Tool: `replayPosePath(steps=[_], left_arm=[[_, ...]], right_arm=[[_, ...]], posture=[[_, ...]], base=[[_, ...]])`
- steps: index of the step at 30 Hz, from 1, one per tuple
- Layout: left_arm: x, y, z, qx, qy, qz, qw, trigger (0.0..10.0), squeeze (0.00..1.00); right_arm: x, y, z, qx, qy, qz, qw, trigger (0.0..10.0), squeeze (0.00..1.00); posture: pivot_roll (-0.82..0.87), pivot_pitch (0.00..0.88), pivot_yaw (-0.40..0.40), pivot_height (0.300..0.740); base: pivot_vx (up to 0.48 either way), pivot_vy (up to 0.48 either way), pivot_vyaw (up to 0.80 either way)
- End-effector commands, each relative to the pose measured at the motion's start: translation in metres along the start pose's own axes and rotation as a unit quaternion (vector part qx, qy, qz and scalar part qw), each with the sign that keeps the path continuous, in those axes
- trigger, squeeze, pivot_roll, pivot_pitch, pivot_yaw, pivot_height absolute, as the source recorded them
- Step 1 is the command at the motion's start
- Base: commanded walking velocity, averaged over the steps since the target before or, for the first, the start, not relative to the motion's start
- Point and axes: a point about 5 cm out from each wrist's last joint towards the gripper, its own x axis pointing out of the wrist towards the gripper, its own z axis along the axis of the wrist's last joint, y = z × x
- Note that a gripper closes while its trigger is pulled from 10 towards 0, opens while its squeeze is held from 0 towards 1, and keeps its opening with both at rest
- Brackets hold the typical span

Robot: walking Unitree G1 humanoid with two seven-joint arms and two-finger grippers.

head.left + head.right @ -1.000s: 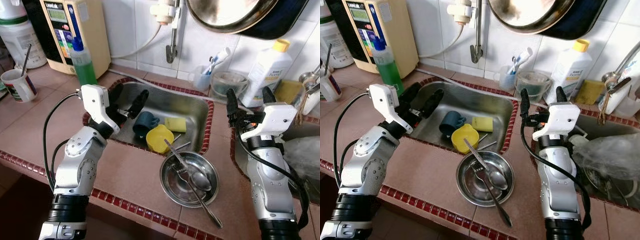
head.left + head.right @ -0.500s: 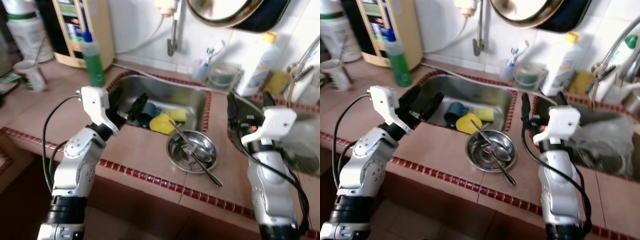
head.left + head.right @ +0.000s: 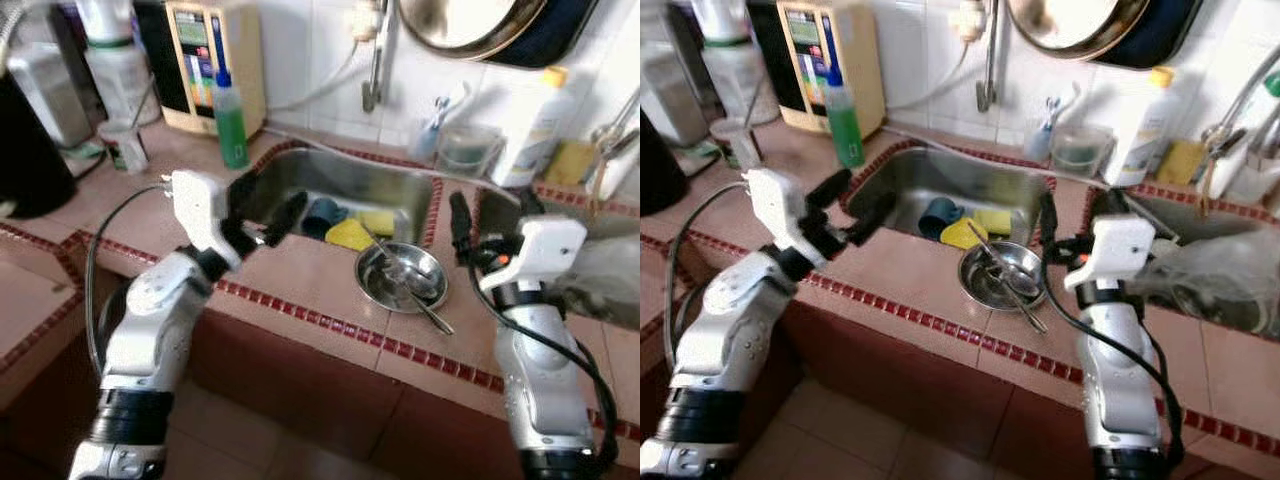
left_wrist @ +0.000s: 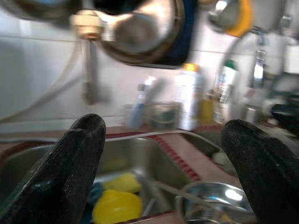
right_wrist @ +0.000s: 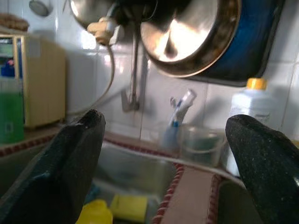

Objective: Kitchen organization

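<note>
Sitting between both spread-fingered, empty tools, left tool [image 3: 268, 205] and right tool [image 3: 490, 215], is the steel bowl [image 3: 403, 277].

Both arms raised forward, left gripper [image 3: 268, 205] and right gripper [image 3: 488, 212] jaws spread, empty.

Head eyes look down at the sink [image 3: 345, 185]; wrist cameras face it closer, sharing it.

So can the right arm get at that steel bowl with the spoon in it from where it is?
Probably yes. The steel bowl sits on the counter edge beside the right tool, which is open and holds nothing, with bare counter between them.
</note>
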Motion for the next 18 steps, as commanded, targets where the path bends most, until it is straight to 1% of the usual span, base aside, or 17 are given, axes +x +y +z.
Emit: replayPosePath(steps=[1,2,5,6,8,9,11,12,14,15,16,18], left_arm=[[0.004,-0.002,-0.001,0.018,0.012,-0.013,1.0,10.0,0.0],[0.006,-0.003,-0.002,0.02,0.013,-0.016,1.0,10.0,0.0],[0.008,-0.006,-0.002,0.026,0.014,-0.021,0.999,10.0,0.0],[0.007,-0.007,-0.002,0.036,0.014,-0.02,0.999,10.0,0.0],[0.003,-0.01,-0.002,0.045,0.011,-0.03,0.998,10.0,0.0],[0.0,-0.012,-0.003,0.05,0.012,-0.033,0.998,10.0,0.0],[-0.002,-0.014,-0.004,0.057,0.013,-0.036,0.998,10.0,0.0],[-0.004,-0.017,-0.006,0.069,0.018,-0.044,0.996,10.0,0.0],[-0.011,-0.026,-0.011,0.092,0.033,-0.068,0.993,10.0,0.0],[-0.011,-0.026,-0.011,0.092,0.033,-0.068,0.993,10.0,0.0],[-0.015,-0.032,-0.015,0.1,0.042,-0.083,0.991,10.0,0.0],[-0.016,-0.035,-0.016,0.108,0.047,-0.091,0.989,10.0,0.0]], right_arm=[[-0.002,0.001,-0.004,0.007,0.015,0.01,1.0,10.0,0.35],[-0.003,0.002,-0.006,0.013,0.018,0.013,1.0,10.0,1.0],[-0.006,0.003,-0.008,0.02,0.025,0.017,0.999,10.0,1.0],[-0.008,0.003,-0.009,0.018,0.028,0.018,0.999,10.0,1.0],[-0.011,0.003,-0.014,0.01,0.048,0.014,0.999,10.0,1.0],[-0.011,0.003,-0.016,0.01,0.056,0.015,0.998,10.0,0.97],[-0.012,0.003,-0.018,0.012,0.064,0.017,0.998,10.0,0.97],[-0.012,0.004,-0.019,0.014,0.071,0.026,0.997,10.0,0.0],[-0.013,0.007,-0.022,0.011,0.085,0.043,0.995,10.0,0.0],[-0.013,0.007,-0.022,0.011,0.085,0.043,0.995,10.0,0.0],[-0.01,0.008,-0.022,0.005,0.088,0.056,0.995,10.0,0.0],[-0.008,0.009,-0.022,0.001,0.09,0.061,0.994,10.0,0.0]], posture=[[0.03,0.002,-0.011,0.74],[0.03,0.002,-0.011,0.74],[0.03,0.003,-0.009,0.74],[0.03,0.001,-0.009,0.74],[0.03,0.0,-0.01,0.74],[0.03,0.0,-0.012,0.74],[0.03,0.0,-0.013,0.74],[0.03,0.0,-0.017,0.74],[0.03,0.0,-0.02,0.74],[0.03,0.0,-0.02,0.74],[0.04,0.0,-0.028,0.74],[0.04,0.0,-0.029,0.74]], base=[[0.0,0.0,0.0],[0.0,0.0,0.0],[0.0,0.0,0.0],[0.0,0.0,0.0],[0.0,0.0,0.0],[0.0,0.0,0.0],[0.0,0.0,0.0],[0.0,0.0,0.0],[0.0,0.0,0.0],[0.0,0.0,0.0],[0.0,0.0,0.0],[0.0,0.0,0.0]])
